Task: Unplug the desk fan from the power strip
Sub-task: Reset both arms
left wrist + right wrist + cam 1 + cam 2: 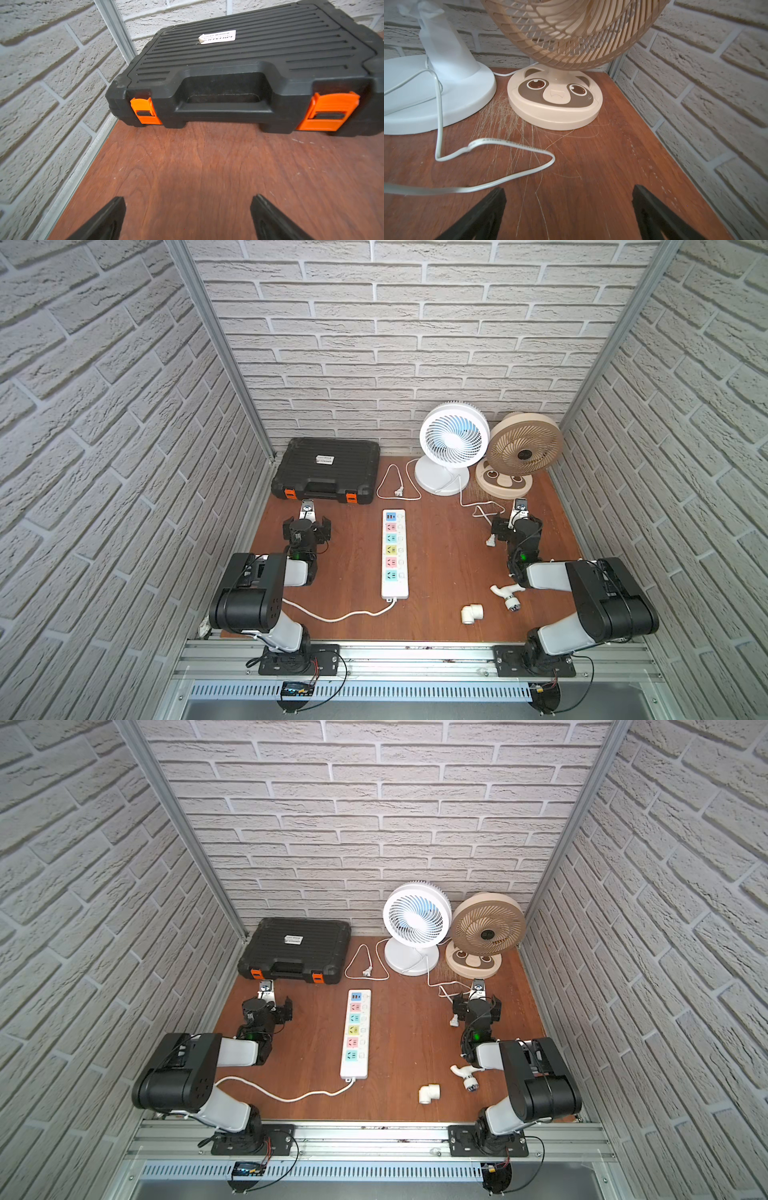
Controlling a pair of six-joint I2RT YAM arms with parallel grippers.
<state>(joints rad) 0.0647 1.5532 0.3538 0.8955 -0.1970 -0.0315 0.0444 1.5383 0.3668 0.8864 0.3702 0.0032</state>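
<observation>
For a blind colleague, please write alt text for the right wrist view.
A beige fan with a raccoon-face base stands beside a white fan's base on a wooden table; a white cord lies before the open right claw.

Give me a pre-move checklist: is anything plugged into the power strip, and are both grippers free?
1. power strip: no plug sits in any socket. Ok.
2. plug beside the right arm: lies on the table, apart from the strip. Ok.
3. second plug near the black case: also loose on the table. Ok.
4. right gripper: open and empty. Ok.
5. left gripper: open and empty, facing the case. Ok.
6. cord: runs just ahead of one right finger; whether it would snag: cannot tell.
</observation>
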